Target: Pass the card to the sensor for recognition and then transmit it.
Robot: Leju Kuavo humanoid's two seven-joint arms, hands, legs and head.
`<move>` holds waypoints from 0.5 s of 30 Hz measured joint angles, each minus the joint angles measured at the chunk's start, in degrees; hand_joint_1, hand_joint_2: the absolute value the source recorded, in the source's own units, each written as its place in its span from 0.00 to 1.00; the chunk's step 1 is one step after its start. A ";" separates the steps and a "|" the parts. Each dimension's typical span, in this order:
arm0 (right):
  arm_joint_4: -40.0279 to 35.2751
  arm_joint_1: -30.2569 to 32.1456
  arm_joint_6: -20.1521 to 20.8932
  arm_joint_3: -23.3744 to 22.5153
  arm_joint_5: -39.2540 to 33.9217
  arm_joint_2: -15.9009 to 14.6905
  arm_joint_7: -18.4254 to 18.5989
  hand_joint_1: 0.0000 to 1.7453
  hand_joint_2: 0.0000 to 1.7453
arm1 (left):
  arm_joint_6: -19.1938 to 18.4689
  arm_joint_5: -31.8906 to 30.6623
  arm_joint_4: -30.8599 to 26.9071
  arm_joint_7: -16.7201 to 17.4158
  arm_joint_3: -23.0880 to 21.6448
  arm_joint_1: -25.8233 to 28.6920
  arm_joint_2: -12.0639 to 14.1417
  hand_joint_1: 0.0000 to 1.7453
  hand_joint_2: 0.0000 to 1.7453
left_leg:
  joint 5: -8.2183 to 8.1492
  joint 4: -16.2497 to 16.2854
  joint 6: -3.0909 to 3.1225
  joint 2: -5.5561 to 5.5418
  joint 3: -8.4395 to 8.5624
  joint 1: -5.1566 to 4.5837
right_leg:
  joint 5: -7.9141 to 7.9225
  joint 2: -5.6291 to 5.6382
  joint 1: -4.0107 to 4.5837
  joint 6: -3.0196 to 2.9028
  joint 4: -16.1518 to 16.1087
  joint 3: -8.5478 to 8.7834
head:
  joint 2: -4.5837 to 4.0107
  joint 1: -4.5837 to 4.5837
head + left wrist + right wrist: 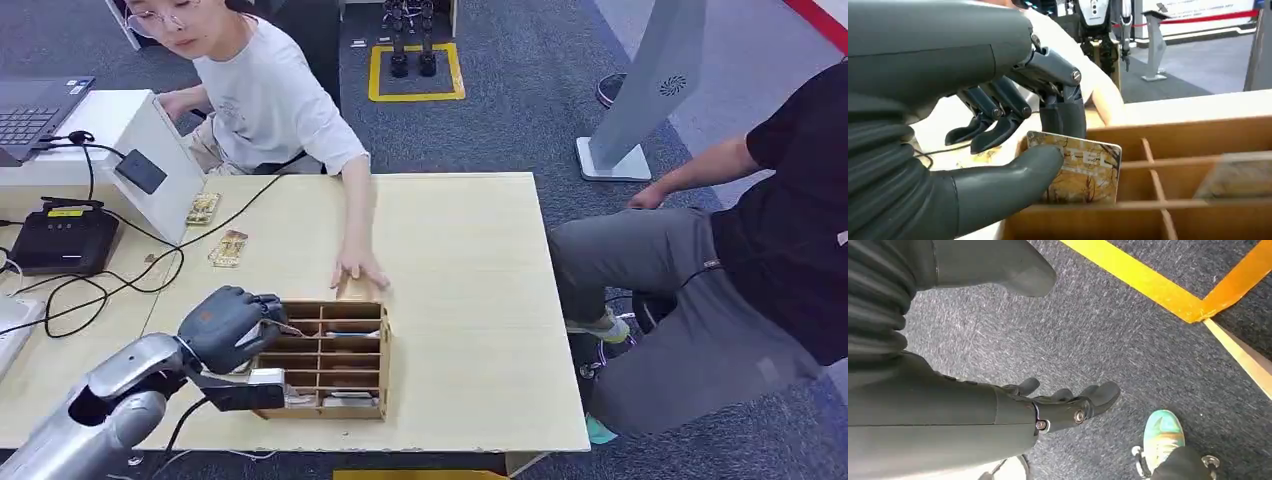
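Card-passing starts at the big pale wooden table [460, 300], so I take that first: it carries everything I need within my left arm's reach. On its far left sits a white slanted stand with a dark flat sensor pad [140, 171] on its face, angled toward me so a card can be shown to it. Beside that lies a black box-shaped device [62, 240] with cables trailing over the table. A person in a white shirt [270, 100] rests a hand on the table at the far side of the open wooden slotted card rack [335, 355], apparently steadying it, I judge. A second person in black sits to the right.

The rack stands near my edge of the table, its compartments open upward so cards stand on edge and can be drawn out from above. Two more patterned cards [228, 248] lie flat between rack and stand.

My left hand [1013, 125] is bent over the rack's far-left corner, thumb pressing one face of the gold-and-brown patterned card [1088, 172] and a dark finger behind it, so I hold it pinched while the other fingers curl loosely. The card stands upright, its lower part in the corner compartment.

My right hand [1063, 405] hangs over grey carpet, fingers apart, holding nothing.
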 joint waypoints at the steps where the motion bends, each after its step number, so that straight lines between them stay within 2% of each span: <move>1: 0.00 -0.04 0.00 -0.07 0.02 0.00 0.00 0.00 1.00 | -0.04 0.44 -0.11 -0.04 0.41 -0.01 0.57 1.00 1.00 | 0.00 0.00 0.00 0.00 0.00 0.00 | 0.00 0.00 0.00 0.00 0.00 0.00 | 0.00 0.00; 4: 0.00 -0.14 0.07 -0.35 0.07 0.00 0.00 0.00 1.00 | -0.02 2.21 -1.14 -0.04 1.36 -0.07 2.01 1.00 1.00 | 0.00 0.00 0.00 0.00 -0.01 0.01 | 0.00 0.00 0.01 0.00 0.01 -0.01 | -0.02 -0.02; 6: 0.00 -0.14 0.18 -0.63 0.07 0.00 0.00 0.00 1.00 | -0.46 6.67 -3.15 0.00 3.22 -1.06 4.29 1.00 1.00 | 0.04 0.02 -0.04 0.01 -0.07 0.12 | 0.01 0.03 0.05 -0.02 0.01 -0.10 | 0.00 0.00; 9: -0.02 -0.25 0.26 -0.94 0.24 0.00 0.09 0.00 1.00 | -6.72 15.76 -6.36 0.09 9.45 -6.48 7.98 1.00 1.00 | 0.13 0.04 -0.07 -0.04 -0.18 0.17 | 0.05 -0.03 0.11 -0.07 0.02 -0.12 | 0.00 0.00; 12: -0.13 -0.47 0.31 -1.05 0.48 0.00 0.02 0.00 1.00 | -9.14 17.86 -8.29 0.72 14.12 -11.20 10.16 1.00 1.00 | 0.16 0.04 -0.11 -0.04 -0.16 0.18 | 0.06 -0.01 0.11 -0.08 0.03 -0.13 | 0.00 -0.02; 15: -0.28 -0.70 0.31 -1.33 0.96 0.02 0.00 0.00 1.00 | -10.97 20.00 -9.11 2.60 17.86 -16.68 11.08 1.00 1.00 | 0.16 0.04 -0.11 -0.06 -0.18 0.20 | 0.07 -0.02 0.15 -0.09 0.03 -0.13 | 0.00 0.02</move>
